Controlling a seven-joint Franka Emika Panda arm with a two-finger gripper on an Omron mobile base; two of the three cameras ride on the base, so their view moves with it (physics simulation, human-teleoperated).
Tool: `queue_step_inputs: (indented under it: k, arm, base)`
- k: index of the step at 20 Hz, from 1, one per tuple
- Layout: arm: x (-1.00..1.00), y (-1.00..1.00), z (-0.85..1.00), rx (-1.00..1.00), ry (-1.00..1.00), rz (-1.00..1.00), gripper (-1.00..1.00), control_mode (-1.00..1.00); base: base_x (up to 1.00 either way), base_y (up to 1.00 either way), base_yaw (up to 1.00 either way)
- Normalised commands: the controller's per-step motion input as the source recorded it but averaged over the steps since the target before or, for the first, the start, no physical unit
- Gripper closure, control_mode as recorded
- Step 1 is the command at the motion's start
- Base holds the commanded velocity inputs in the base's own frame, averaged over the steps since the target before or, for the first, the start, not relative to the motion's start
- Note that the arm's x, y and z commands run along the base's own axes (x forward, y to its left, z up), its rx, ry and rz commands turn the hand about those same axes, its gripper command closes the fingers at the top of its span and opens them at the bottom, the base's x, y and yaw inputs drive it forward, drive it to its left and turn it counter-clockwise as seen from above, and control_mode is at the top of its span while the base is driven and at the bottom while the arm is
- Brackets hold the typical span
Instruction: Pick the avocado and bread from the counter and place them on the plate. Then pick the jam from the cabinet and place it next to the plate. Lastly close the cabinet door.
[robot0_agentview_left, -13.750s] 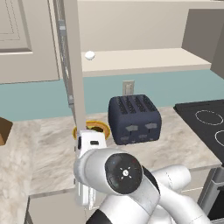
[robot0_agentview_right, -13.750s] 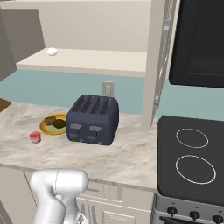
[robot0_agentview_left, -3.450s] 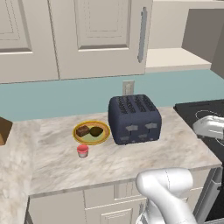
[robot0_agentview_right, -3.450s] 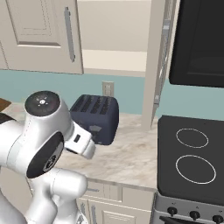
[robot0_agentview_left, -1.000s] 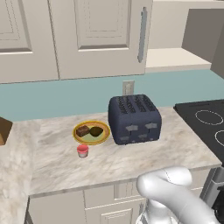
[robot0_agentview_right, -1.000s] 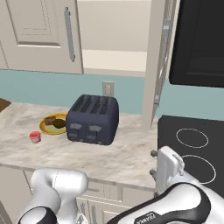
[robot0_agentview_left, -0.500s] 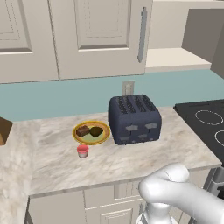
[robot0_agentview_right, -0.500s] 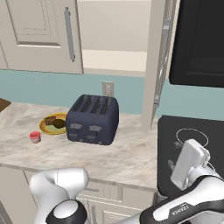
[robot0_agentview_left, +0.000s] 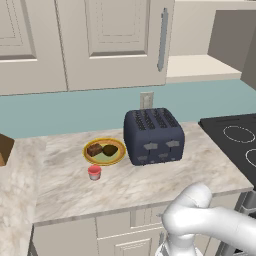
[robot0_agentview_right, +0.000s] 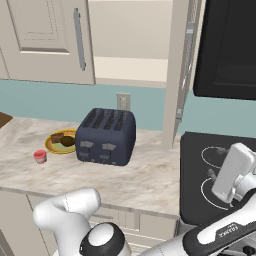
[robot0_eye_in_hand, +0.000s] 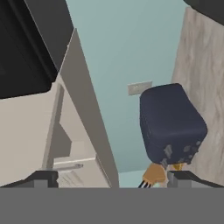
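**Left cabinet door shut, food on plate, my pincer empty**

Cabinet (robot0_agentview_left: 115, 45) stands half open above the counter (robot0_agentview_left: 125, 185). Beside the dark blue toaster (robot0_agentview_left: 152, 136) sits the plate (robot0_agentview_left: 105, 159), carrying the bread (robot0_agentview_left: 94, 149) and avocado (robot0_agentview_left: 110, 150). The jam (robot0_agentview_left: 94, 172) stands just in front of the plate. My pincer (robot0_eye_in_hand: 111, 177) is spread wide, holding and touching nothing.
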Motion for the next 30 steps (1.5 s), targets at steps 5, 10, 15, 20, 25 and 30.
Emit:
queue_step_inputs:
  k: [5, 10, 15, 20, 25, 30]
  arm:
    - [0.03, 0.00, 0.54, -0.09, 0.00, 0.00, -1.00, -1.00]
    - [0.02, 0.18, 0.60, -0.08, -0.03, 0.00, -1.00, -1.00]
    - [0.00, 0.35, 0.47, -0.06, -0.04, 0.00, -1.00, -1.00]
    - [0.00, 0.28, 0.43, -0.01, -0.02, 0.01, -1.00, -1.00]
    - [0.03, 0.51, 0.18, 0.00, -0.08, 0.04, -1.00, -1.00]
    - [0.14, 0.49, 0.15, 0.00, -0.13, 0.12, -1.00, -1.00]
  base:
    - [0.00, 0.00, 0.00]
    - [0.00, 0.00, 0.00]
    - [0.00, 0.00, 0.00]
    - [0.00, 0.00, 0.00]
    - [0.00, 0.00, 0.00]
    - [0.00, 0.00, 0.00]
